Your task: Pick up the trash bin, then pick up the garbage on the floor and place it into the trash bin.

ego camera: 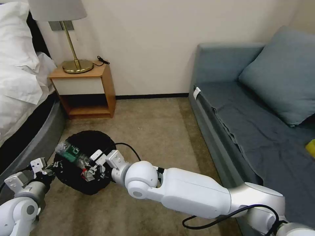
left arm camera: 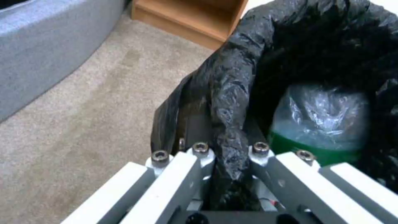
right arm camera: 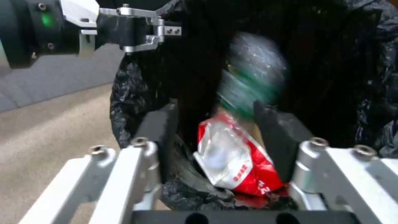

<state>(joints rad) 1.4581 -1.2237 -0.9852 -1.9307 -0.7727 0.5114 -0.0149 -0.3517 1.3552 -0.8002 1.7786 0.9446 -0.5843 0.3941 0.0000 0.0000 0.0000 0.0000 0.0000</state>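
The trash bin point(ego camera: 90, 141), a round black wastebasket lined with a crinkly black bag, is tilted toward me at the lower left of the head view. My left gripper point(ego camera: 53, 166) is shut on its bag-covered rim point(left arm camera: 229, 146). My right gripper point(ego camera: 92, 169) reaches over the opposite rim, its black fingers point(right arm camera: 271, 130) spread open inside the bin's mouth. A green-labelled clear bottle point(ego camera: 69, 151) point(left arm camera: 321, 124) point(right arm camera: 253, 77) is just dropping from my right gripper into the bin, blurred in the right wrist view, and a red-and-white crumpled wrapper point(right arm camera: 236, 158) point(ego camera: 86, 173) lies below the open fingers.
A wooden nightstand point(ego camera: 88, 87) with a brass lamp point(ego camera: 77, 65) stands against the wall behind the bin. The bed point(ego camera: 23, 108) borders the left, a grey-blue sofa point(ego camera: 256, 131) the right, with a yellow thing point(ego camera: 311, 147) on it. Beige carpet point(ego camera: 157, 131) lies between.
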